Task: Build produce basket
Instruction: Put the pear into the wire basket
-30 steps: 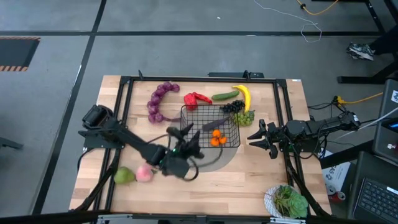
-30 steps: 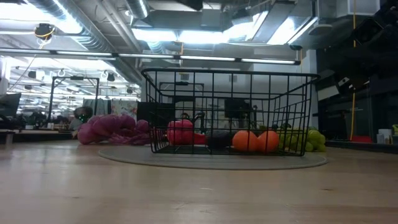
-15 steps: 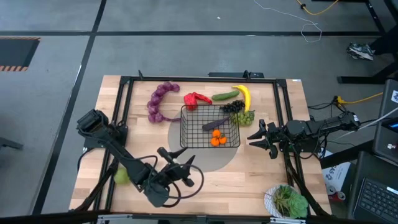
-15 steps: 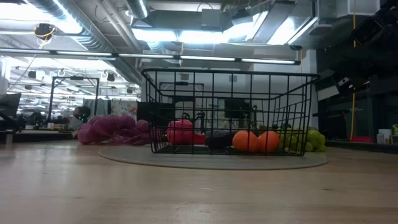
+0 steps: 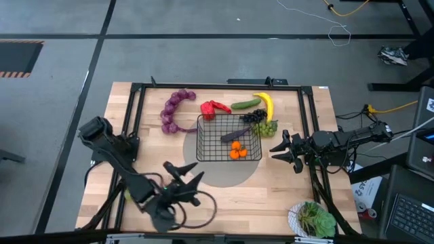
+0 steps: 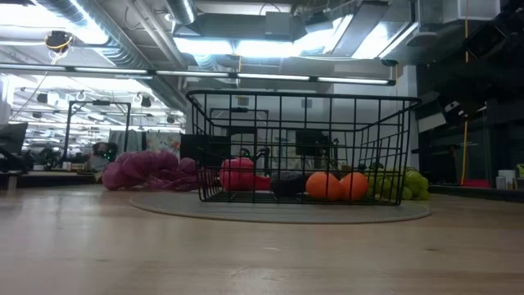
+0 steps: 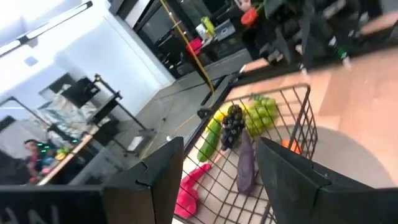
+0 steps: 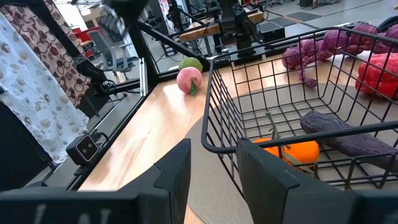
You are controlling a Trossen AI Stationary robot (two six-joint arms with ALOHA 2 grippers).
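Left tool (image 5: 183, 181) hovers near the surface's (image 5: 271, 190) front edge, fingers apart, empty. Right tool (image 5: 280, 150) just right of basket (image 5: 228, 137), fingers apart, empty. Basket mid-surface, holding oranges (image 5: 237, 152) and eggplant (image 5: 235, 135).

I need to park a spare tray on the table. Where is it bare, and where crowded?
Bare: front wood between left gripper and plant bowl. Crowded: far edge behind basket, where purple grape string, pepper, cucumber, banana lie.
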